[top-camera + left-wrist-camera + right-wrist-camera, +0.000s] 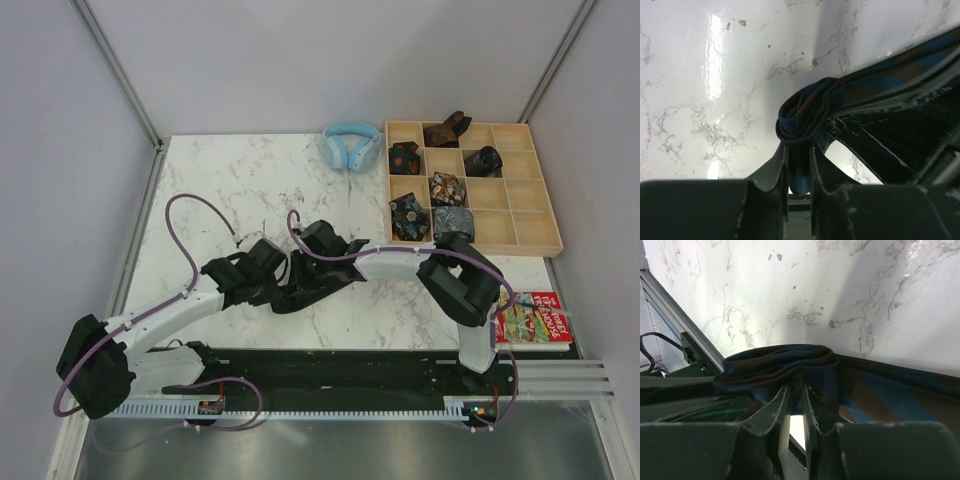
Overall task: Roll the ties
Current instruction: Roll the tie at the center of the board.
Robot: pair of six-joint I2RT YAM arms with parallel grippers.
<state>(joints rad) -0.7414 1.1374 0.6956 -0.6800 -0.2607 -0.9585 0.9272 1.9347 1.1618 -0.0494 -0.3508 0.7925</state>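
Observation:
A dark tie with blue and brown stripes (300, 290) lies on the marble table between the two grippers. In the left wrist view its end is wound into a small coil (805, 117). My left gripper (799, 165) is shut on the tie just under that coil. The tie's flat length runs off to the right (900, 67). In the right wrist view my right gripper (796, 390) is shut on a bunched fold of the same tie (785, 362). In the top view the left gripper (278, 272) and right gripper (312, 262) meet over the tie.
A wooden compartment tray (520, 215) at the back right holds several rolled ties (447, 188). Light blue headphones (350, 145) lie left of it. A colourful booklet (535, 318) lies at the front right. A black strip (340, 365) runs along the near edge.

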